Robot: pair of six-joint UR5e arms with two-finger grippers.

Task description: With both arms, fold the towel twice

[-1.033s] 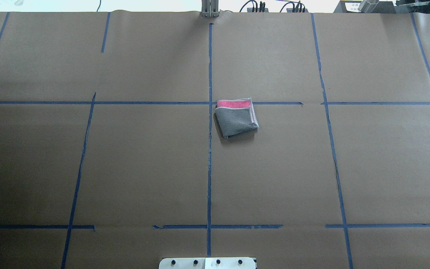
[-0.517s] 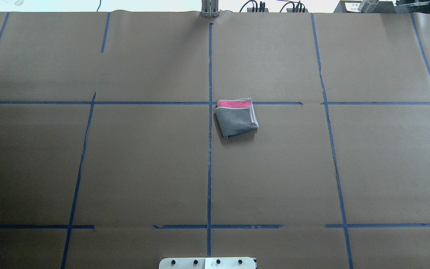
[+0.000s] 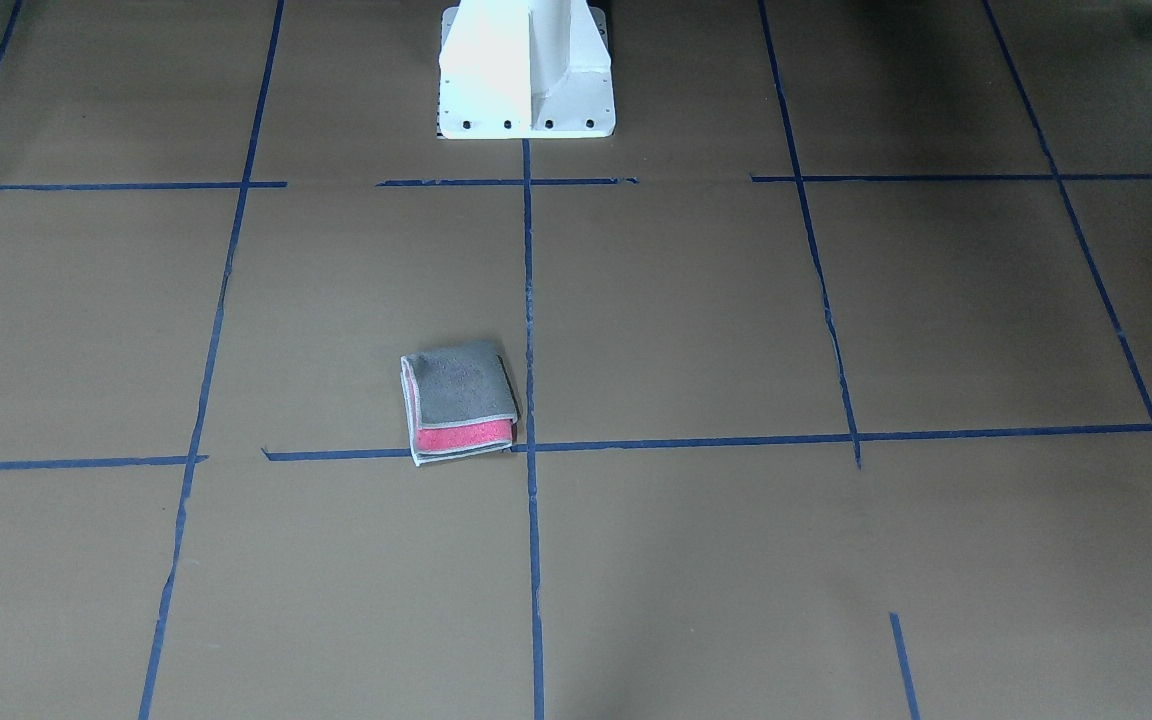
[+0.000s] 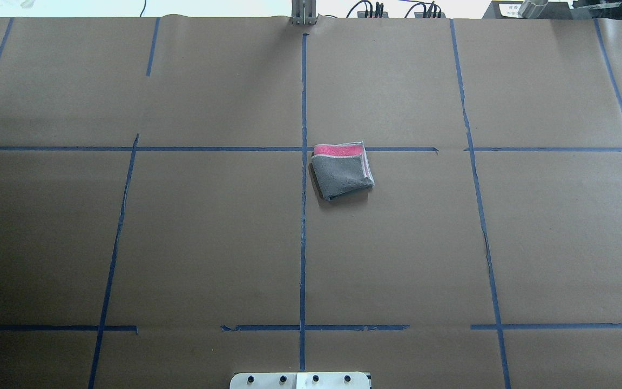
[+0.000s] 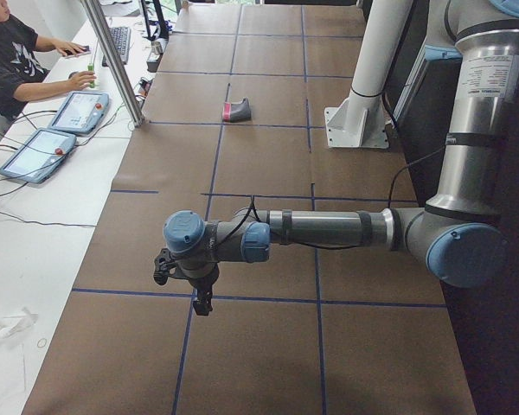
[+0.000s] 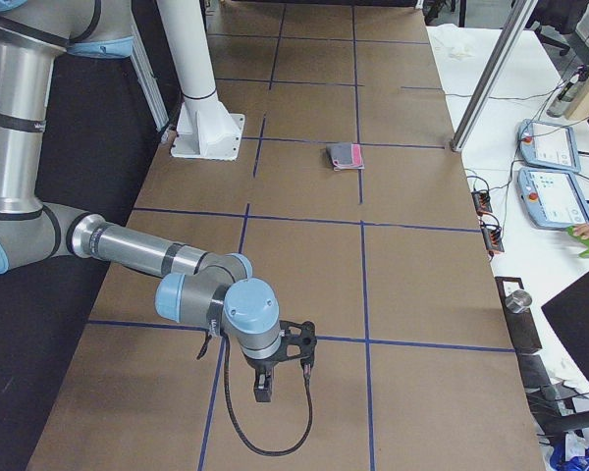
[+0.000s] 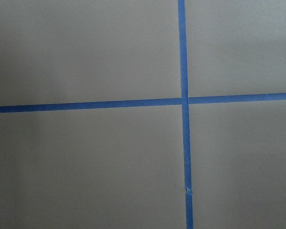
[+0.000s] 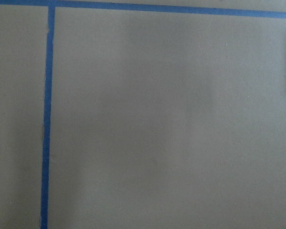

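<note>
The towel lies folded into a small square near the table's middle, grey face up with a pink strip along its far edge. It also shows in the front view, the left view and the right view. Both arms are far from it at the table's ends. The left gripper points down over the paper in the left view only. The right gripper points down in the right view only. I cannot tell whether either is open or shut. Both wrist views show only brown paper and blue tape.
Brown paper with a blue tape grid covers the table. The white pedestal base stands at the robot's side. An operator and teach pendants are beside the far edge, with a metal post there.
</note>
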